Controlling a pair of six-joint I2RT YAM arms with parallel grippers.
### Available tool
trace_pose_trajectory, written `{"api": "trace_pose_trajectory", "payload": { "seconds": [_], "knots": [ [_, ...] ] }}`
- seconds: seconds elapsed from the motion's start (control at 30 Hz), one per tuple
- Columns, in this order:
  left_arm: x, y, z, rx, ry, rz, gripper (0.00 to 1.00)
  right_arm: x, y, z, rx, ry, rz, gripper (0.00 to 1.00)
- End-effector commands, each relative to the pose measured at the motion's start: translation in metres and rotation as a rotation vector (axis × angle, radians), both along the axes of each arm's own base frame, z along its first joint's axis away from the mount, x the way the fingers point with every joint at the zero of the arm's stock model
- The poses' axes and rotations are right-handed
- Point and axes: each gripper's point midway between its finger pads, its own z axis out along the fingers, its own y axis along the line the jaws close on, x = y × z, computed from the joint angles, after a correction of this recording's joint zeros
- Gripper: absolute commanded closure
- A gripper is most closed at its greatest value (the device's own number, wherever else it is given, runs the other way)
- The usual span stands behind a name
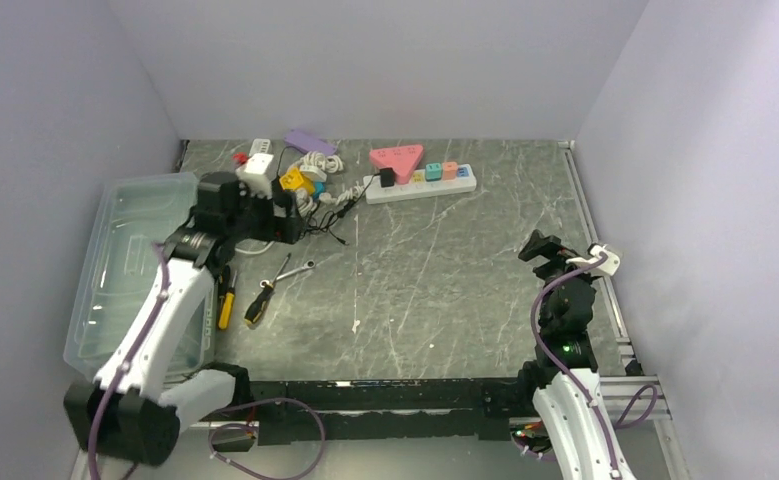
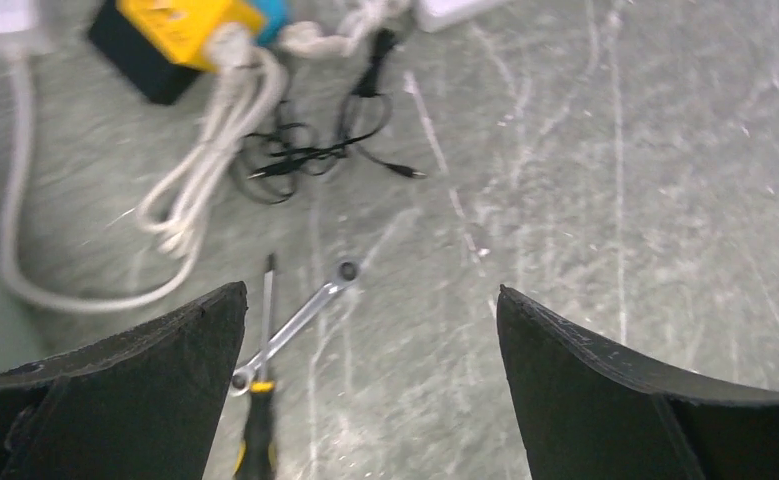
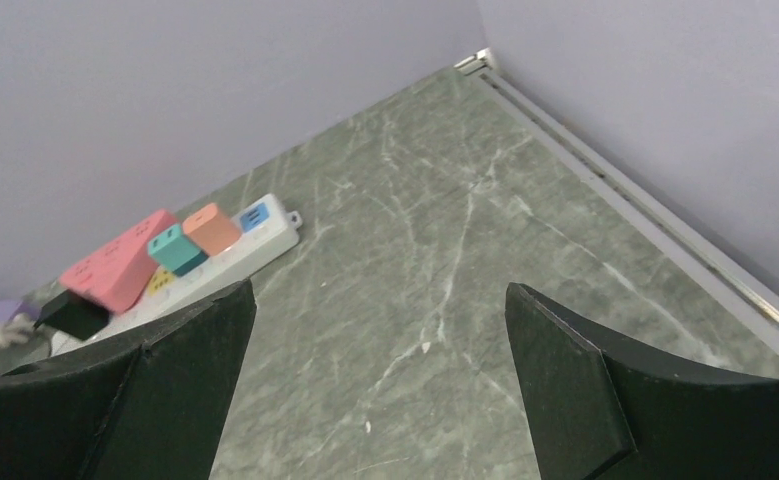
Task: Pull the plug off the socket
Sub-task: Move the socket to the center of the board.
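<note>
- Currently, you have one white power strip (image 1: 420, 187) lying along the table's far edge, near its middle. In that spot either arm could likely reach it.
- Seated on the strip, you count four bodies: one black plug (image 1: 387, 178), one pink wedge adapter (image 1: 397, 158), one teal block (image 1: 433, 171) and one orange block (image 1: 450, 169).
- The black plug sits at the strip's left end. It alone trails a thin lead, so it is probably your target.
- Left gripper (image 2: 370, 300), one: spread wide and empty, hanging over the table's left half, well apart from the plug.
- Right gripper (image 3: 380, 290), one: spread wide and empty near the right edge, facing the strip, perhaps to steady it.
- Loose tools under the left arm: one wrench (image 2: 300, 320) and at least two screwdrivers.
- One clear bin (image 1: 115, 260) at the left edge.
</note>
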Motion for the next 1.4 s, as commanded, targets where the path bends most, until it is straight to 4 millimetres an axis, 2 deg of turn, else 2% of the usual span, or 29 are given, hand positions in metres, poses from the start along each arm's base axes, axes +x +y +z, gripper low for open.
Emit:
{"api": "trace_pose_trajectory", "payload": {
  "seconds": [0.0,0.03,0.07,0.17,0.3,0.47,0.67,0.87,1.13,1.27,1.37],
  "knots": [
    [0.02,-0.056,0.002,-0.031,0.034,-0.229,0.0,0.007,0.018,0.026,-0.039,-0.066,0.108,0.0],
    [0.025,-0.067,0.0,-0.043,0.053,-0.263,0.0,0.008,0.019,0.025,-0.041,-0.062,0.115,0.0],
    [0.034,-0.075,-0.013,-0.055,0.106,-0.283,0.0,0.01,0.02,0.025,-0.042,-0.059,0.119,0.0],
    [0.049,-0.089,-0.034,-0.095,0.212,-0.307,0.0,0.013,0.022,0.023,-0.043,-0.046,0.131,0.0],
    [0.063,-0.092,-0.07,-0.092,0.287,-0.286,0.01,0.014,0.024,0.023,-0.037,-0.05,0.146,0.0],
    [0.073,-0.086,-0.112,0.008,0.336,-0.207,0.06,0.013,0.028,0.024,-0.027,-0.066,0.164,0.0],
    [0.092,-0.096,-0.137,0.209,0.292,-0.164,0.06,0.014,0.032,0.023,-0.02,-0.068,0.185,0.0],
    [0.12,-0.082,-0.169,0.339,0.315,-0.08,0.03,0.012,0.031,0.025,-0.025,-0.065,0.183,0.0],
    [0.144,-0.077,-0.187,0.509,0.262,-0.088,0.02,0.011,0.034,0.025,-0.022,-0.08,0.194,0.0],
    [0.15,-0.076,-0.199,0.548,0.279,-0.09,0.16,0.012,0.035,0.023,-0.019,-0.071,0.202,0.0],
    [0.154,-0.077,-0.202,0.57,0.268,-0.098,0.33,0.012,0.036,0.023,-0.017,-0.075,0.21,0.0]
  ]
}}
